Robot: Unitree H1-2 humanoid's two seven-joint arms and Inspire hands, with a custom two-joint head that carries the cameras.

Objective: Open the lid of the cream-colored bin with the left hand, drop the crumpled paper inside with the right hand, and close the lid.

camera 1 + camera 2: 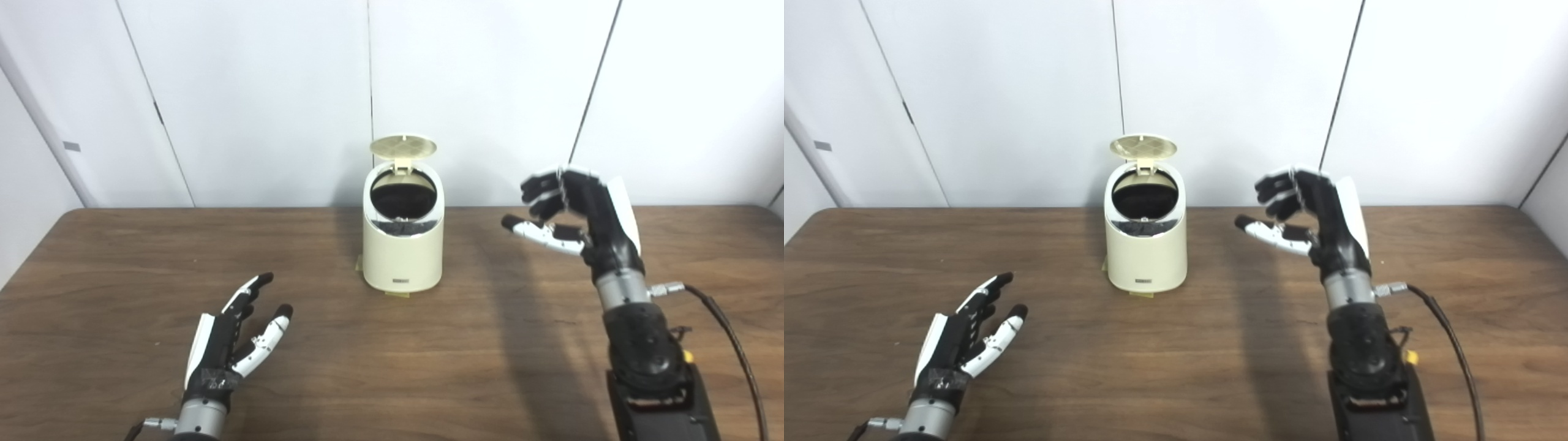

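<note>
Both hands empty, left fingers apart; light rigid bin (402,245) likely tips easily, so press lid (403,146) edge, well beyond left hand (229,340), right hand (572,211) clear.

A cream-colored bin (402,245) stands on the brown tabletop (429,355) with its lid (403,147) tipped up and its dark inside showing. The left robot hand (229,340) hovers above the tabletop, fingers spread; the right robot hand (572,214) is raised beside the bin, fingers curled and holding nothing
</note>
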